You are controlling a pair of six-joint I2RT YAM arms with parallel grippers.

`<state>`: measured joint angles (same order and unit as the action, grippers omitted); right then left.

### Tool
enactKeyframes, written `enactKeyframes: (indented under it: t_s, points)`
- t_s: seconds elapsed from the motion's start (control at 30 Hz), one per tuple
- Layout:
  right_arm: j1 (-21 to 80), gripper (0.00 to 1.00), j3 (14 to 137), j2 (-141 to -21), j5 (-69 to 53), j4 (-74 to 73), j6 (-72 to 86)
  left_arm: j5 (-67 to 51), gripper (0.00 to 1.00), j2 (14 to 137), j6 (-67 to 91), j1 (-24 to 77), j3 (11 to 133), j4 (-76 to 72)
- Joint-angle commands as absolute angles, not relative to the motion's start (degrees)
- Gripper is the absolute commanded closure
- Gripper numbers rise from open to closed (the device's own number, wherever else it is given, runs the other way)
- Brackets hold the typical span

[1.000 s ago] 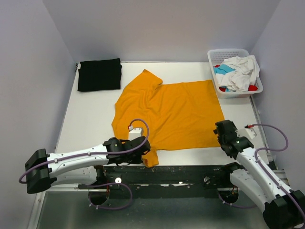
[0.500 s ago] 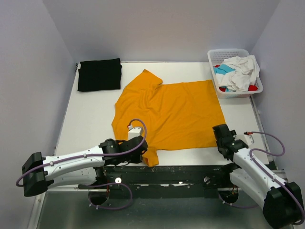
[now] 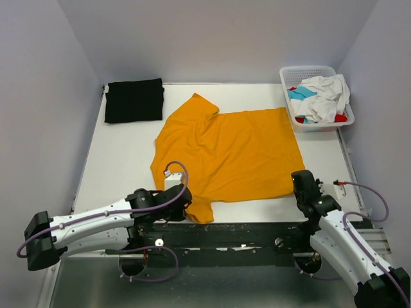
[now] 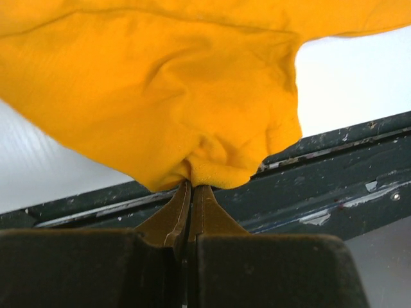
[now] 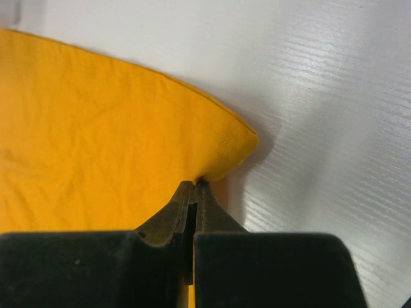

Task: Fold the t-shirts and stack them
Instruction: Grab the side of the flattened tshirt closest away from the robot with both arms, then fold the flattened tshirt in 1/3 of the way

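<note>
A mustard-orange t-shirt (image 3: 228, 151) lies spread flat across the white table. My left gripper (image 3: 191, 206) is at its near left corner, shut on a bunched fold of the orange cloth (image 4: 212, 122) over the table's dark front edge; the left gripper (image 4: 191, 187) pinches it at the fingertips. My right gripper (image 3: 297, 176) is shut on the shirt's near right hem corner (image 5: 225, 147); the right gripper (image 5: 194, 185) holds that edge just off the table. A folded black t-shirt (image 3: 133, 101) sits at the back left. More t-shirts (image 3: 319, 96), white, teal and red, fill the basket.
A white lattice basket (image 3: 307, 69) stands at the back right corner. A dark metal rail (image 3: 244, 229) runs along the table's near edge between the arm bases. Grey walls close in the left, back and right sides.
The right gripper has closed on the orange shirt's near right hem corner. The left arm has drawn slightly back toward the near left, still holding its corner.
</note>
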<state>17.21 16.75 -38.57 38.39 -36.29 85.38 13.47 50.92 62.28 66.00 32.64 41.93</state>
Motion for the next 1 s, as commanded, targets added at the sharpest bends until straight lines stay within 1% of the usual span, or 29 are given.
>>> enactKeyframes:
  t_s: [0.0, 0.2, 0.3, 0.43, 0.57, 0.63, 0.7, 0.77, 0.9, 0.97]
  points:
    - [17.06, 0.99, 19.89, -30.76, 38.46, -45.17, 88.05, 10.88, 1.00, 45.00, 66.70, 65.95, 30.87, 49.13]
    - [17.02, 0.99, 25.75, -22.26, 37.33, -56.71, 87.39, 9.55, 1.00, 38.01, 70.22, 68.27, 29.20, 50.64]
    - [16.98, 0.99, 25.38, -19.76, 33.45, -55.25, 85.01, 9.10, 1.00, 35.88, 72.39, 70.78, 28.33, 49.82]
    - [17.03, 0.99, 24.11, -20.98, 30.72, -53.93, 84.11, 8.04, 1.00, 34.28, 73.51, 73.39, 25.86, 45.22]
    - [17.04, 0.99, 26.28, -23.13, 35.25, -55.45, 84.37, 9.09, 1.00, 33.22, 72.71, 73.39, 26.17, 44.29]
    - [17.03, 0.99, 25.63, -23.57, 36.50, -53.75, 83.33, 11.39, 1.00, 32.99, 71.86, 72.99, 26.54, 43.46]
    - [17.05, 0.99, 24.61, -25.61, 36.49, -50.92, 81.80, 13.12, 1.00, 33.78, 68.86, 70.84, 27.77, 41.50]
    - [17.01, 0.99, 24.05, -29.05, 36.56, -48.00, 80.72, 13.05, 1.00, 35.81, 64.46, 66.58, 29.66, 39.44]
    - [17.02, 0.99, 25.48, -38.27, 37.38, -40.89, 76.19, 6.90, 1.00, 41.97, 54.77, 53.65, 32.34, 31.60]
    - [17.00, 0.99, 27.10, -43.00, 37.27, -36.75, 72.59, 6.78, 1.00, 45.31, 51.97, 49.42, 34.79, 29.33]
